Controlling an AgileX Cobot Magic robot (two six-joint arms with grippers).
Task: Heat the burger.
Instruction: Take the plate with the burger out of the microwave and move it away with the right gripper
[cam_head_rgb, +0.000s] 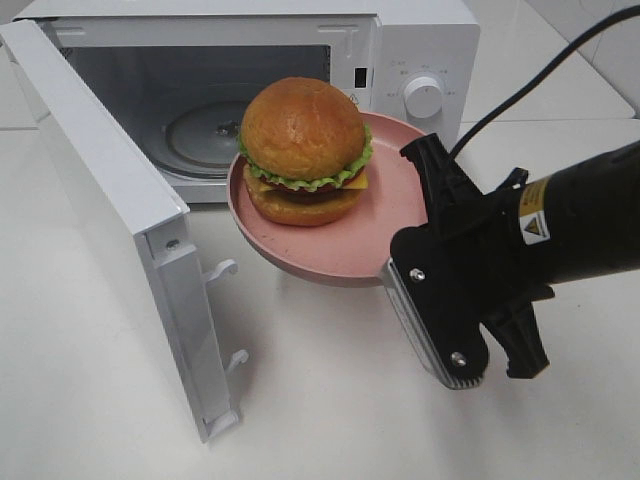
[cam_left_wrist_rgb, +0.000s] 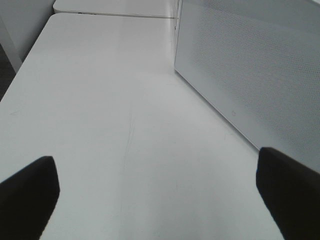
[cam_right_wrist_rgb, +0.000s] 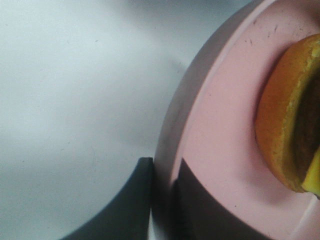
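Note:
The burger (cam_head_rgb: 303, 150), with a golden-brown bun, green lettuce, dark patty and yellow cheese, stands upright on a round pink plate (cam_head_rgb: 350, 250). My right gripper (cam_head_rgb: 398, 262) is shut on the plate's near right rim and holds it in the air, just in front of the open white microwave (cam_head_rgb: 420, 55). In the right wrist view the two dark fingers (cam_right_wrist_rgb: 137, 200) clamp the plate rim (cam_right_wrist_rgb: 172, 135), with the burger's edge (cam_right_wrist_rgb: 285, 125) beyond. My left gripper (cam_left_wrist_rgb: 160, 200) is open and empty over the bare table, beside the microwave door (cam_left_wrist_rgb: 250, 75). It is out of the exterior view.
The microwave door (cam_head_rgb: 110, 200) stands swung open toward the front left, with its latch hooks (cam_head_rgb: 225, 270) showing. The glass turntable (cam_head_rgb: 200, 135) lies inside the cavity. A knob (cam_head_rgb: 423, 97) is on the control panel. A black cable (cam_head_rgb: 540, 70) runs behind my right arm.

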